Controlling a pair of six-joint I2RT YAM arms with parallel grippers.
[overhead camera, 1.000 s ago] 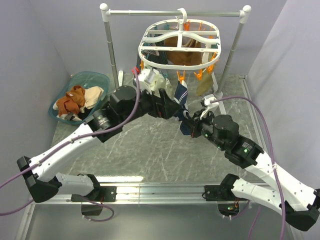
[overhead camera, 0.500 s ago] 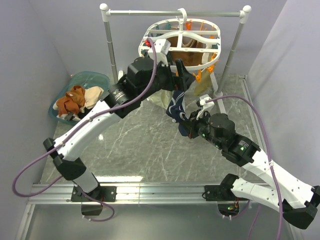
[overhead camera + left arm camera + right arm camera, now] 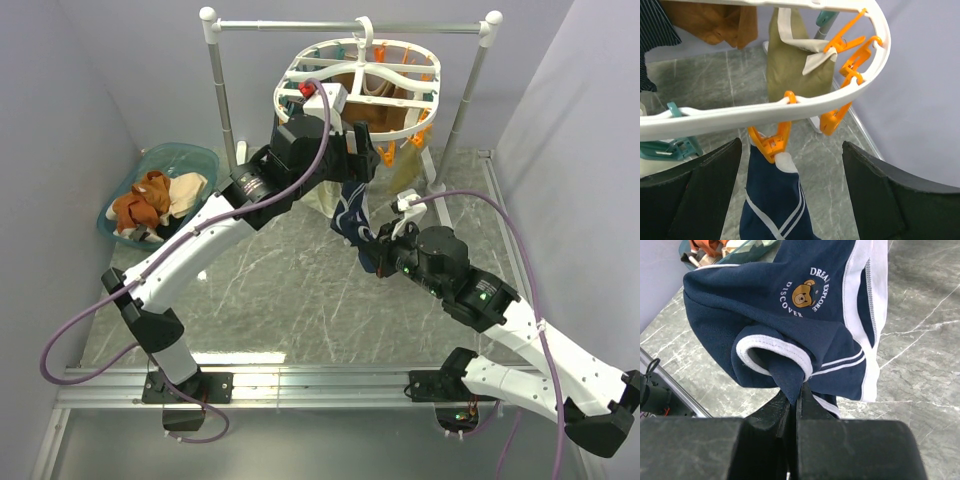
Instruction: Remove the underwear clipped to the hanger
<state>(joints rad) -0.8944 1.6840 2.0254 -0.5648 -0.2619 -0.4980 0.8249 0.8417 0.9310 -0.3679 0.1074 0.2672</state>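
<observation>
The white oval hanger hangs from the rail; its rim crosses the left wrist view. Navy underwear with white trim hangs from one orange clothespin on the near rim. My left gripper is open just below the rim, its fingers on either side of that clothespin. My right gripper is shut on the navy underwear's lower edge; the bear emblem faces its camera. Cream-beige, tan-brown and dark striped underwear stay clipped.
A teal basket with cloth items sits at the back left. The silver rail stand holds the hanger, its posts left and right. Teal clothespins and further orange ones line the rim. Walls stand close on both sides.
My left arm has moved, already high, to the hanger's near rim and closed in on the orange clothespin. The right gripper has kept its hold on the navy underwear.
</observation>
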